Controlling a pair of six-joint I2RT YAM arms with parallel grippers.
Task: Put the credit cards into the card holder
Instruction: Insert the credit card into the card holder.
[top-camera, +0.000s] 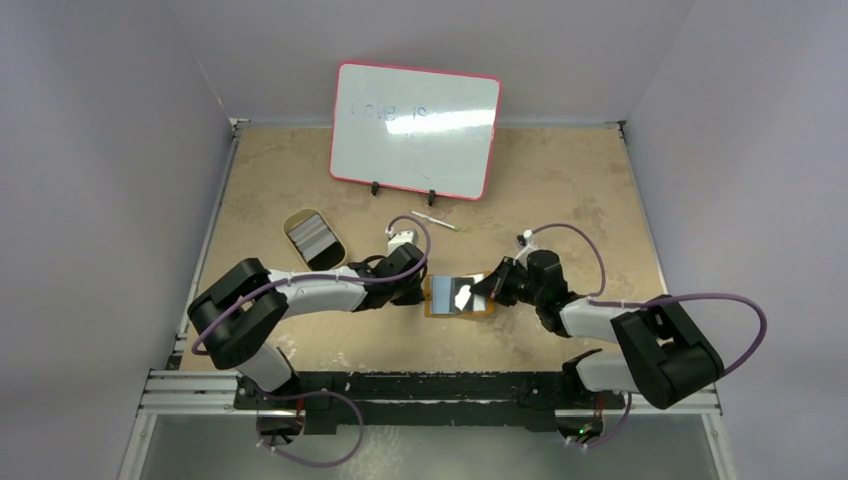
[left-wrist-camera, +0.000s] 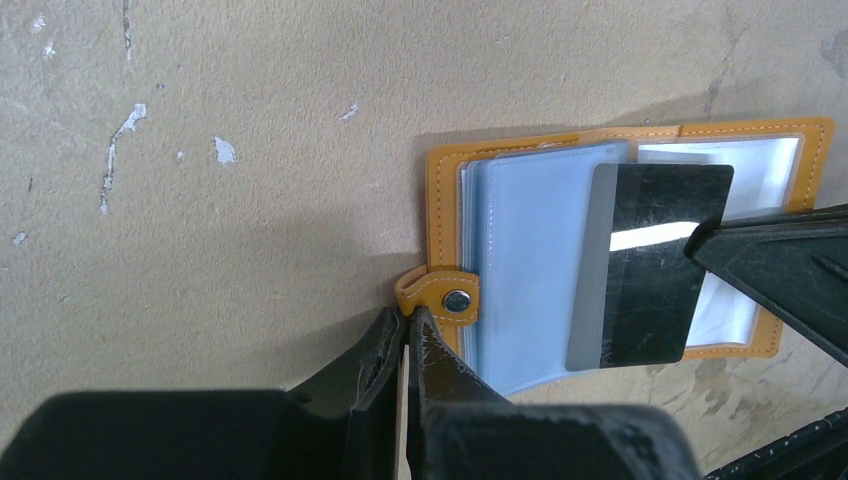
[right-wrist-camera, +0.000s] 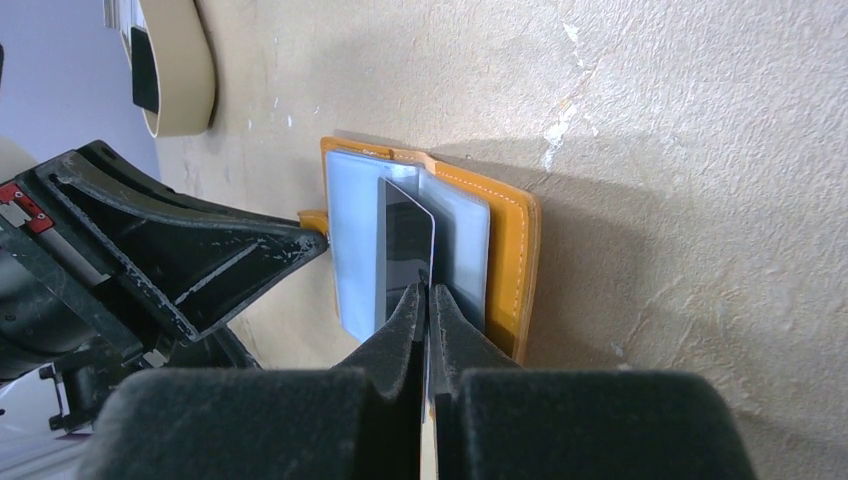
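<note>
My right gripper (right-wrist-camera: 428, 292) grasped a credit card (right-wrist-camera: 405, 240) over the open card holder (right-wrist-camera: 512, 270); my left gripper (left-wrist-camera: 405, 320) was clenched beside it.

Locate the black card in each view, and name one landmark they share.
Top external: black card at centre, over the card holder.
Left wrist: black card right of centre, across the clear sleeves.
Right wrist: black card at centre, a narrow vertical strip.
Shared landmark: the holder's orange cover.
</note>
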